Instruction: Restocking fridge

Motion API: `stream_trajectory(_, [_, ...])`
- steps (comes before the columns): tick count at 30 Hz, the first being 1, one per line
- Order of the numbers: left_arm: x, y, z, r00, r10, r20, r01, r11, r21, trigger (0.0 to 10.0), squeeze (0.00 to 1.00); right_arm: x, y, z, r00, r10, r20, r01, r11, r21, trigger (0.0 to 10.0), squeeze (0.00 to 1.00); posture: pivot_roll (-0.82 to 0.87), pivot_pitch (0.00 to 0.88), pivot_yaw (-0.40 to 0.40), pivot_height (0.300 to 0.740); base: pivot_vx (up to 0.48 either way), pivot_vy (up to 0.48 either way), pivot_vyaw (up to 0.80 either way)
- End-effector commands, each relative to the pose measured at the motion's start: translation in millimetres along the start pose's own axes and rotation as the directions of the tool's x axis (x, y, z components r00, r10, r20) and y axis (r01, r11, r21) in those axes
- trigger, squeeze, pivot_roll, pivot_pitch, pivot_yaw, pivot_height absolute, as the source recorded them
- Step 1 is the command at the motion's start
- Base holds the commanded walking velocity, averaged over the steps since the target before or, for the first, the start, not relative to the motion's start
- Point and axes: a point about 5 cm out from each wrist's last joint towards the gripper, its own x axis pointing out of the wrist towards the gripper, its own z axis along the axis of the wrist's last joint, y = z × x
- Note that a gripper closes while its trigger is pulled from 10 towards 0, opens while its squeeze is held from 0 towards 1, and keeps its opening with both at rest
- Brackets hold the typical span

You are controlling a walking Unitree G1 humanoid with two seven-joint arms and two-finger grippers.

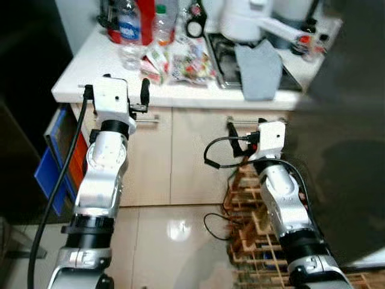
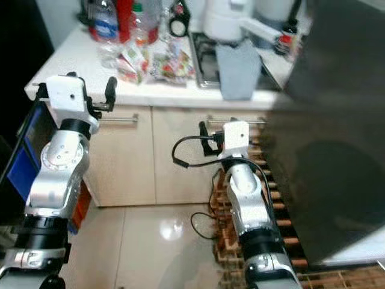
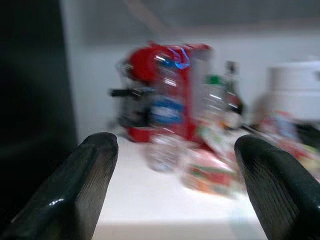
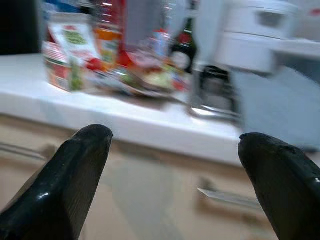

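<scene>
Both end effectors, left point(image 3: 170, 200) and right point(image 4: 175, 185), gaped empty toward the surface point(image 1: 90, 72), probably readying for the blurred bottle point(image 1: 129, 30).

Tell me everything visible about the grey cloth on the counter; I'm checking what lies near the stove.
The grey cloth is a plain, soft-looking fabric, spread out smooth and flat. It lies on the white counter, partly over the front edge of the stove, and its lower end reaches the counter's front edge above the cabinet doors. A white appliance stands just behind it. Neither gripper touches it.
</scene>
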Motion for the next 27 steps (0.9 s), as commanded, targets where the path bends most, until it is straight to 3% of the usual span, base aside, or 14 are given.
stream_trajectory(1, [5.7, 8.3, 7, 0.999, 0.030, 0.021, -0.030, 1.000, 0.008, 10.0, 0.00, 3.4, 6.5, 5, 1.000, 0.022, 0.021, -0.022, 1.000, -0.001, 10.0, 0.01, 0.03, 0.000, -0.059, 0.740, 0.480, 0.000, 0.00])
stream_trajectory(4, [28.3, 14.1, 39, 0.991, 0.015, 0.131, -0.020, 0.999, 0.040, 10.0, 0.00, 4.1, 6.3, 5, 0.999, 0.025, 0.023, -0.025, 1.000, -0.001, 10.0, 0.00, 0.03, 0.000, -0.067, 0.740, 0.480, 0.000, 0.00])
stream_trajectory(5, [28.3, 14.1, 39, 0.991, 0.015, 0.131, -0.020, 0.999, 0.040, 10.0, 0.00, 4.1, 6.3, 5, 0.999, 0.025, 0.023, -0.025, 1.000, -0.001, 10.0, 0.00, 0.03, 0.000, -0.067, 0.740, 0.480, 0.000, 0.00])
stream_trajectory(9, [52.4, 21.1, 71, 0.976, 0.002, 0.217, -0.009, 0.999, 0.031, 10.0, 0.00, 6.7, 8.0, 12, 0.998, 0.023, 0.060, -0.023, 1.000, -0.001, 10.0, 0.00, 0.03, 0.000, -0.068, 0.740, 0.480, 0.000, 0.00])
stream_trajectory(11, [55.6, 22.2, 76, 0.973, 0.000, 0.229, -0.008, 0.999, 0.034, 10.0, 0.00, 7.1, 8.0, 14, 0.997, 0.020, 0.071, -0.020, 1.000, 0.001, 10.0, 0.01, 0.03, 0.000, -0.066, 0.740, 0.480, 0.000, 0.00])
stream_trajectory(16, [79.2, 23.5, 92, 0.970, -0.049, 0.240, 0.041, 0.998, 0.039, 10.0, 0.00, 0.4, 12.1, 34, 0.985, 0.029, 0.168, -0.038, 0.998, 0.051, 10.0, 0.01, 0.02, 0.000, -0.063, 0.740, 0.480, 0.000, 0.00])
stream_trajectory(18, [84.7, 20.5, 97, 0.964, -0.082, 0.251, 0.095, 0.995, -0.040, 10.0, 0.00, -1.4, 15.7, 40, 0.985, 0.021, 0.172, -0.041, 0.992, 0.118, 10.0, 0.01, 0.01, 0.000, -0.057, 0.740, 0.480, 0.000, 0.00])
stream_trajectory(20, [90.7, 17.8, 99, 0.963, -0.102, 0.248, 0.126, 0.989, -0.080, 10.0, 0.00, -2.4, 24.1, 51, 0.976, 0.050, 0.211, -0.075, 0.991, 0.112, 10.0, 0.01, -0.01, 0.000, -0.053, 0.740, 0.480, 0.000, 0.00])
stream_trajectory(23, [95.8, 9.9, 106, 0.952, -0.151, 0.268, 0.167, 0.985, -0.039, 10.0, 0.00, -2.9, 31.2, 62, 0.962, 0.081, 0.259, -0.103, 0.992, 0.074, 10.0, 0.01, -0.01, 0.000, -0.051, 0.740, 0.480, 0.000, 0.00])
stream_trajectory(27, [103.6, 2.4, 112, 0.944, -0.187, 0.273, 0.208, 0.977, -0.049, 10.0, 0.00, -2.7, 31.3, 71, 0.957, 0.084, 0.278, -0.113, 0.990, 0.088, 10.0, 0.01, -0.01, 0.000, -0.045, 0.740, 0.480, 0.000, 0.00])
